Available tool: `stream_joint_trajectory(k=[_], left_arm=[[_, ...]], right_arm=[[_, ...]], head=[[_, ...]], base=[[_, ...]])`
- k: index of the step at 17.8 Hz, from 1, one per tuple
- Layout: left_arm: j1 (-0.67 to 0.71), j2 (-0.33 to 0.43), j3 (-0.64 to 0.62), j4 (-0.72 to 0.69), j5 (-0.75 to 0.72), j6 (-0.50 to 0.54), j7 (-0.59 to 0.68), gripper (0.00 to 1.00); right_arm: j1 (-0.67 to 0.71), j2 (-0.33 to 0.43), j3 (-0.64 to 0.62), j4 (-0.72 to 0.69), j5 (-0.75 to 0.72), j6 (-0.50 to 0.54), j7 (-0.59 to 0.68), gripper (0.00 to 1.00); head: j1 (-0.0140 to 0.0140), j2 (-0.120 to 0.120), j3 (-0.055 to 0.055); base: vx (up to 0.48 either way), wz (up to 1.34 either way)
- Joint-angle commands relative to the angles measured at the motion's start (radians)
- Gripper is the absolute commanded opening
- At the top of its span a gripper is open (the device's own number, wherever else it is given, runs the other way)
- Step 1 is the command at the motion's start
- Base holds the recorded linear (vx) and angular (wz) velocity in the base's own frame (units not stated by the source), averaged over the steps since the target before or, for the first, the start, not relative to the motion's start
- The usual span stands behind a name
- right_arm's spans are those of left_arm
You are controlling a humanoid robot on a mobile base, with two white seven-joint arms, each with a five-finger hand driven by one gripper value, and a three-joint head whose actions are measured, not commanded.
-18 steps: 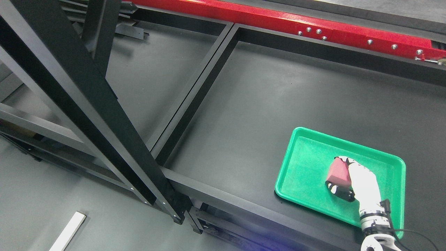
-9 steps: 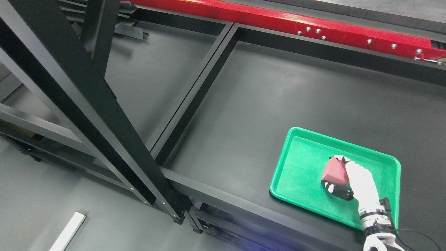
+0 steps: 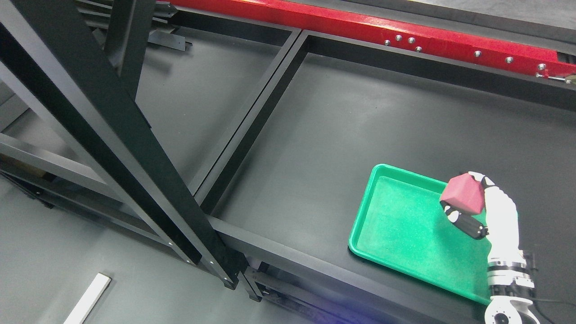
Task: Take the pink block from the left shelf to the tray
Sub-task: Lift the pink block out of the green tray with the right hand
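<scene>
My right hand (image 3: 468, 208) comes in from the lower right and is shut on the pink block (image 3: 463, 194). It holds the block over the far right part of the green tray (image 3: 387, 234), above the tray floor. The block is a reddish-pink cube, tilted with one corner up. The tray lies on the dark shelf surface (image 3: 360, 121) near its front edge. My left hand is out of view.
A thick black frame post (image 3: 112, 135) crosses the left of the picture diagonally. A black divider bar (image 3: 252, 117) splits the shelf into two bays. A red beam (image 3: 405, 33) runs along the back. A white strip (image 3: 87, 299) lies on the floor.
My right hand has lifted the pink block up and toward the tray's far right edge. The tray slid slightly left between the two earlier frames, then stayed put.
</scene>
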Motion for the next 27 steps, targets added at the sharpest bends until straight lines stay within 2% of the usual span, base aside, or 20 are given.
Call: stream_joint_trajectory(k=[1,12,27], left_arm=[[0.009,0.017,0.000,0.000,-0.002,-0.001,0.001,1.00],[0.009,0.017,0.000,0.000,-0.002,-0.001,0.001,1.00],[0.009,0.017,0.000,0.000,-0.002,-0.001,0.001,1.00]], right_arm=[[0.028,0.058,-0.153,-0.096,-0.054,-0.033,-0.004,0.03],[0.039,0.087,-0.192,-0.096,-0.088,-0.033,-0.004,0.03],[0.068,0.069,-0.215,-0.095,-0.123,-0.033,0.016,0.04]], head=[[0.0000,0.000,0.000],[0.0000,0.000,0.000],[0.0000,0.000,0.000]], base=[[0.000,0.00],[0.000,0.00],[-0.043,0.10]])
